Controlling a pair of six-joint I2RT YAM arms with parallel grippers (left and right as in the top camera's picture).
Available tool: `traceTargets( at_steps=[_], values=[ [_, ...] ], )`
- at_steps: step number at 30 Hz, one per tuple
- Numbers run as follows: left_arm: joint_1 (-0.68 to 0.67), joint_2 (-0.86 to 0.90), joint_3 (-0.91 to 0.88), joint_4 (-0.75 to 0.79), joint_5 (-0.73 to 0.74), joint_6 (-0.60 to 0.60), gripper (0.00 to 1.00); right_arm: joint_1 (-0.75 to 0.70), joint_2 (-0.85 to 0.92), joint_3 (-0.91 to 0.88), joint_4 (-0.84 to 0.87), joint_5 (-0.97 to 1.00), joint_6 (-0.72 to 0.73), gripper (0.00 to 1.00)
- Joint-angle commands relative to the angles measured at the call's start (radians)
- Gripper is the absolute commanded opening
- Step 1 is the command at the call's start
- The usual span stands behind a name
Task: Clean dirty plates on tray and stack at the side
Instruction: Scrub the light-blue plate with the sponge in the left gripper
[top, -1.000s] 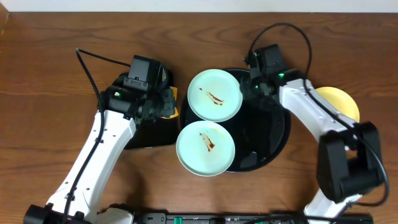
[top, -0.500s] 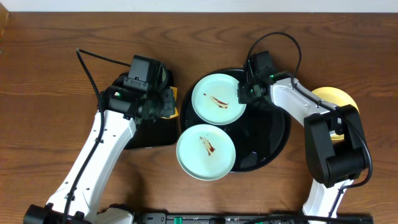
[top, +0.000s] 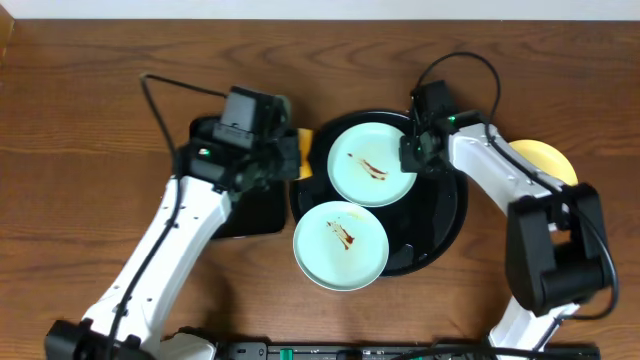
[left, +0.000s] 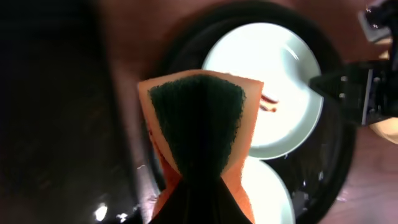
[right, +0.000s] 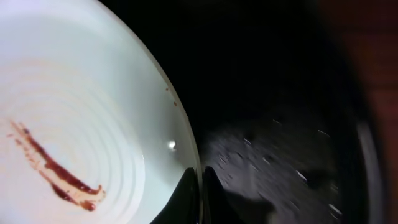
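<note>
Right pincer (right: 200, 179) clamping round plate (right: 93, 93), brown-smeared

The overhead view is bright and even, lit from above, and sharp to the corners. The arms throw only soft, pale shadows on the table (top: 80, 120), and the round tray (top: 440, 215) carries a few faint glints.

The left wrist view is harsh in contrast. The mint plate (left: 286, 68) is blown out to near white, while the rectangular tray (left: 50, 112) sinks into blurred darkness with one small bright glint low down. The sponge (left: 199, 118), close to the lens, is soft at its edges.

The right wrist view is dim and very close. The plate glows pale with a spot of glare near its rim, the tray shows speckled highlights, the right pincer (right: 202, 186) is a dark silhouette, and the right side is smeared.
</note>
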Motion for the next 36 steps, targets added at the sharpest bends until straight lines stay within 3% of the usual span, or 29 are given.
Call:
traceTargets(
  at_steps=[1,9,16,23,36],
  values=[
    [-0.058,0.068,0.007,0.055,0.089,0.020,0.08,-0.006,-0.055,-0.002,-0.029,0.066,0.006,0.01],
    [-0.182,0.228,0.007,0.258,0.209,0.014,0.08,0.000,-0.057,-0.002,-0.115,0.063,0.006,0.01],
    [-0.254,0.354,0.007,0.382,0.289,-0.096,0.08,0.000,-0.057,-0.002,-0.131,0.063,0.006,0.01],
    [-0.264,0.437,0.007,0.502,0.390,-0.183,0.08,0.000,-0.057,-0.002,-0.137,0.063,0.006,0.01],
    [-0.265,0.518,0.007,0.583,0.391,-0.233,0.08,0.012,-0.057,-0.002,-0.140,0.055,0.006,0.01]
  ],
)
